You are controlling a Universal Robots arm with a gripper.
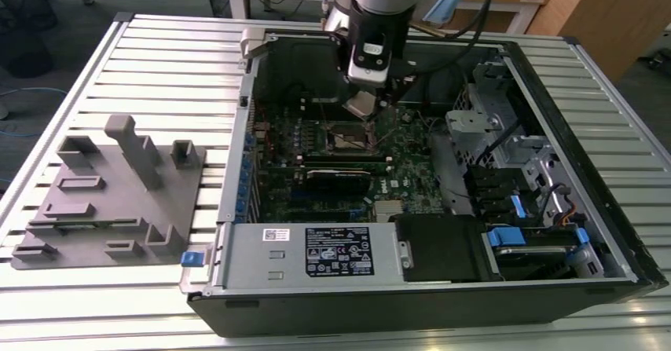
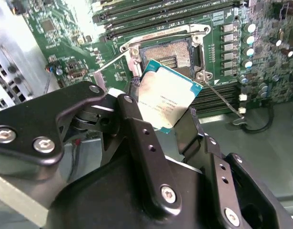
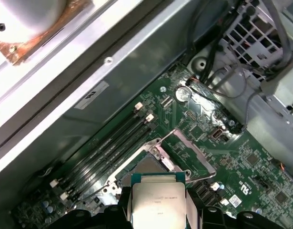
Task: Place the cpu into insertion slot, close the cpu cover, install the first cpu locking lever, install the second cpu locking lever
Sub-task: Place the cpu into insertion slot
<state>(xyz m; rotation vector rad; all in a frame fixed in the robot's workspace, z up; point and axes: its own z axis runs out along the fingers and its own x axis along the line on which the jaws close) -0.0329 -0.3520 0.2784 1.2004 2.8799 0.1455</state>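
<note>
My gripper [image 1: 367, 93] is shut on the cpu [image 1: 363, 104], a flat square chip with a pale silver face. It holds the chip tilted a little above the insertion slot [image 1: 351, 140] in the green board of the open computer case. In the second wrist view the cpu [image 2: 167, 98] sits between the black fingers [image 2: 136, 124], just short of the slot [image 2: 167, 53], whose dark centre is bare. In the first wrist view the cpu [image 3: 158, 202] hangs over the slot [image 3: 147, 165], and the cpu cover [image 3: 186, 150] stands swung open beyond it. Thin wire levers [image 2: 222, 102] stick out loose beside the socket.
The case wall [image 1: 251, 123] and the drive cage [image 1: 504, 155] hem in the board on both sides. A grey power-supply box [image 1: 309, 253] lies at the front, with a small finned heatsink [image 1: 386, 210] behind it. A grey fixture [image 1: 105, 194] stands on the slatted table at the exterior view's left.
</note>
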